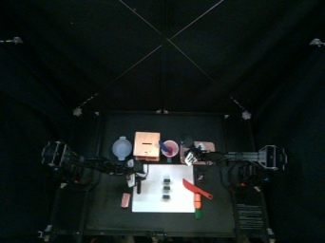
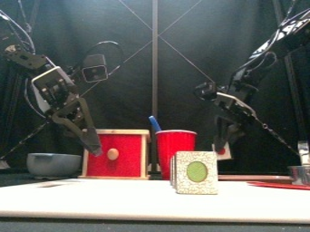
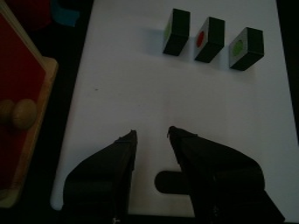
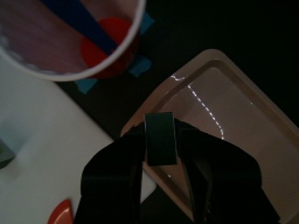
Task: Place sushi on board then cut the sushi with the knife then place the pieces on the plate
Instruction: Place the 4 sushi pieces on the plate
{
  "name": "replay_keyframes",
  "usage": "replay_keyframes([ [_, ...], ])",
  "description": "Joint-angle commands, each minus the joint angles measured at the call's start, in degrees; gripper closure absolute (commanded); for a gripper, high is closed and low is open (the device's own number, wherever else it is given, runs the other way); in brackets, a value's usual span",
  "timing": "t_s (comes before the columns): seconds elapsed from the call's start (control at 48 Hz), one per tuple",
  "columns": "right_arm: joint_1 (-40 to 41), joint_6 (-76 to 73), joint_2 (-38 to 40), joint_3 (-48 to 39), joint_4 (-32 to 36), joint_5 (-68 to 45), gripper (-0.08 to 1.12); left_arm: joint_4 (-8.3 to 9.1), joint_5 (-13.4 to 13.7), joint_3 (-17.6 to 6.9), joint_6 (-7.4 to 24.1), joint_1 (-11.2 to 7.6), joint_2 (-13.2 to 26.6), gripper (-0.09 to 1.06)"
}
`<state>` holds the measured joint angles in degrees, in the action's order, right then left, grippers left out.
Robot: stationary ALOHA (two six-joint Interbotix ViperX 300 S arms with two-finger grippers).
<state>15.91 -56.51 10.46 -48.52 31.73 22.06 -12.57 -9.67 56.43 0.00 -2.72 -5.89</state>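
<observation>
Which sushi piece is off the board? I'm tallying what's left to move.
The sushi piece held between the fingers of the right gripper, over the pink tray. The other three pieces stand in a row on the white board.

Left jaws apart, right jaws clamped.

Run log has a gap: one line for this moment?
phase: plating | right gripper: shut on sushi piece over pink tray | left gripper: open, empty, over white board | three pieces on board
</observation>
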Motion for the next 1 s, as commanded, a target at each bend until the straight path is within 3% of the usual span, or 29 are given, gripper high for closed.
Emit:
replay_keyframes([
  [0.021,2.02,0.18,-0.88,-0.18,-0.09,-3.16,0.39,-0.09,-0.44,-0.62,0.00,0.26,-0.62,0.21],
  [0.458,5.27,0.18,-4.31,-1.05,0.35,-5.01,0.17,-0.09,-0.44,-0.62,0.00,0.35,-0.26,0.21],
  [0.729,4.57,0.18,0.97,-0.26,0.62,-3.52,0.16,-0.70,-0.44,-0.79,-0.09,0.35,-0.35,0.21],
  [1.0,-6.42,0.18,8.26,1.49,0.62,-1.32,0.16,-0.79,-0.44,-0.88,-0.09,0.35,-0.35,0.21],
])
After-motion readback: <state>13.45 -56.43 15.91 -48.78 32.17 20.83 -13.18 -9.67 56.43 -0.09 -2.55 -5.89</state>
